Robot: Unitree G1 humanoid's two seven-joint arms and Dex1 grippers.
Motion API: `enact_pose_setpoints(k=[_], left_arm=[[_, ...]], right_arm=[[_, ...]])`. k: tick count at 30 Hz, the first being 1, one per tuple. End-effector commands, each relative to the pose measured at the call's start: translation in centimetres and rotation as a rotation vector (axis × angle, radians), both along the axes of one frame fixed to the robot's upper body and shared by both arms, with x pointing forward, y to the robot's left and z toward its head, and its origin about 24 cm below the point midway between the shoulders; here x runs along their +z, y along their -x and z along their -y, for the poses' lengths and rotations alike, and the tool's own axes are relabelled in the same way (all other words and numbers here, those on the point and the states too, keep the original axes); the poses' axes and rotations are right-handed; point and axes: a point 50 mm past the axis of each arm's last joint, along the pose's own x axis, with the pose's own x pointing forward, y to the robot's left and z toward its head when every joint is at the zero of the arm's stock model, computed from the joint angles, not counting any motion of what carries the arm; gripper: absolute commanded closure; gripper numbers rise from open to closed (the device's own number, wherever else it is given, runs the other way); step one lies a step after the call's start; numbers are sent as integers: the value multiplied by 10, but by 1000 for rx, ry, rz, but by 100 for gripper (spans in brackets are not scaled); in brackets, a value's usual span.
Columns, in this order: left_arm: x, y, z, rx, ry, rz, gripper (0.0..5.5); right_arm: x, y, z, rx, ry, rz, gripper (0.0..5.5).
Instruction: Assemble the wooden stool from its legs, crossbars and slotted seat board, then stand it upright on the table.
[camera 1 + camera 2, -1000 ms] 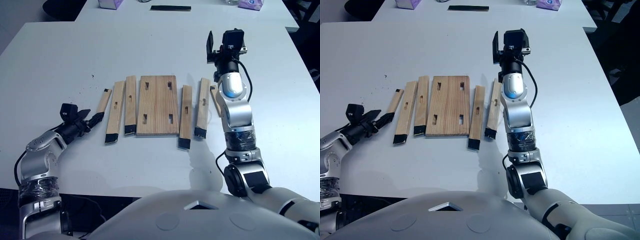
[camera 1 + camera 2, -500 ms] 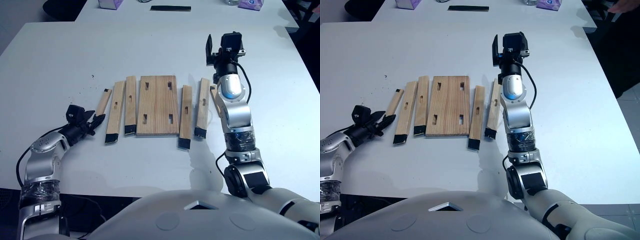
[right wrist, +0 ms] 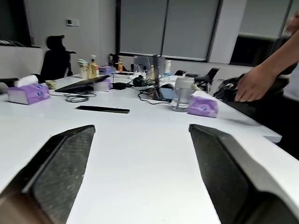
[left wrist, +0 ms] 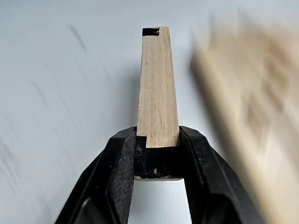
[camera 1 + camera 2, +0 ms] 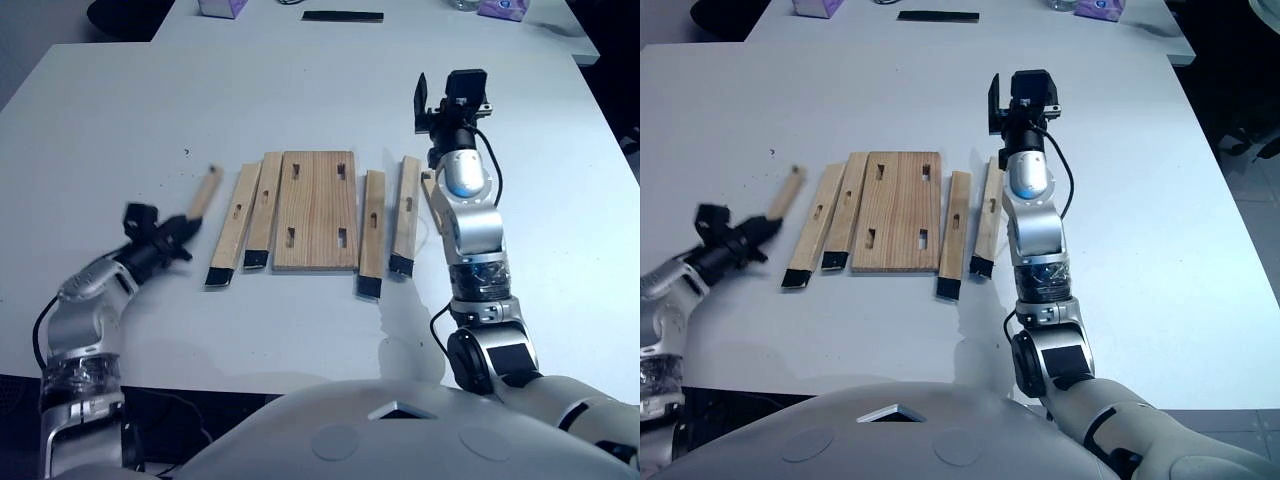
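Wood pieces lie in a row near the middle of the white table (image 5: 120, 110). The slotted seat board (image 5: 316, 210) lies flat at the centre of the row, with four slots showing in its face. Two legs lie to its left: the inner left leg (image 5: 262, 210) is just beside the board's edge, and the outer left leg (image 5: 232, 224) is angled a little away from it. Both have their dark-tipped ends toward the robot. On the other side lie the inner right leg (image 5: 372, 232) and the outer right leg (image 5: 405, 215), side by side and apart from the board. A further wooden strip (image 5: 428, 198) is half hidden behind the right arm.

The left gripper (image 4: 158, 156) is at the left end of the row and pinches the crossbar (image 4: 158, 88) by its dark near end. Its black fingers (image 4: 122, 156) press against both sides of the wood (the bar points away from the wrist, toward the far side of the table). I cannot tell whether the bar's far tip touches the table.

The right gripper (image 5: 442, 102) is raised above the table beyond the right-hand legs, well apart from them. Its fingers are spread wide with nothing between them.

A black flat bar (image 5: 342, 16) lies on the far table.
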Motion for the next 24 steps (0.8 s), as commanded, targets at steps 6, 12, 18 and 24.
enact_pose_setpoints(k=[6,12,18,24], left_arm=[[129,-30,113,-674,416,445,417],[133,-19,129,-912,413,438,417],[120,-11,130,-1010,336,381,417],[105,-11,131,-1032,278,330,417]], right_arm=[[92,19,-17,1083,-387,43,177],[124,21,5,1369,-333,26,177],[133,23,13,1513,-256,-78,177],[136,27,15,1597,-189,-128,177]])
